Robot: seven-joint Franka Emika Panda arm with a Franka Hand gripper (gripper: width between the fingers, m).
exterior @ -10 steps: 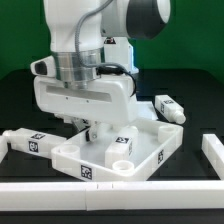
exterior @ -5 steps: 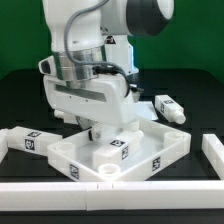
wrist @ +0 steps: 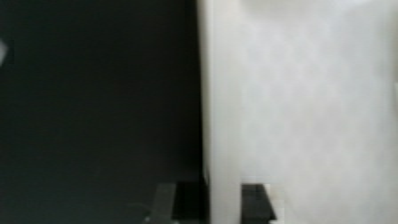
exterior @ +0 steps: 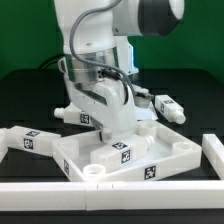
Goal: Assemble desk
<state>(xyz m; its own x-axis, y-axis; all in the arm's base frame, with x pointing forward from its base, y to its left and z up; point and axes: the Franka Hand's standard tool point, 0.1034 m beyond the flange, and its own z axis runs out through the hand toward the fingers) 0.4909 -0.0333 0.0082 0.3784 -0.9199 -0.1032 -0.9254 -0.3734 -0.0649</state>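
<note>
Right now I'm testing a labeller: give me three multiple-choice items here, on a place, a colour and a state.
1. The leg at the exterior view's left lies: A on the table beside the top; B inside the top; C upright in a socket.
2. The table is: A red; B black; C yellow.
3. The fingers: A hold a leg; B hang free; C straddle the top's wall.
A: it lies flat on the table. B: the bare surface is black. C: the wrist view shows the wall between them.
</note>
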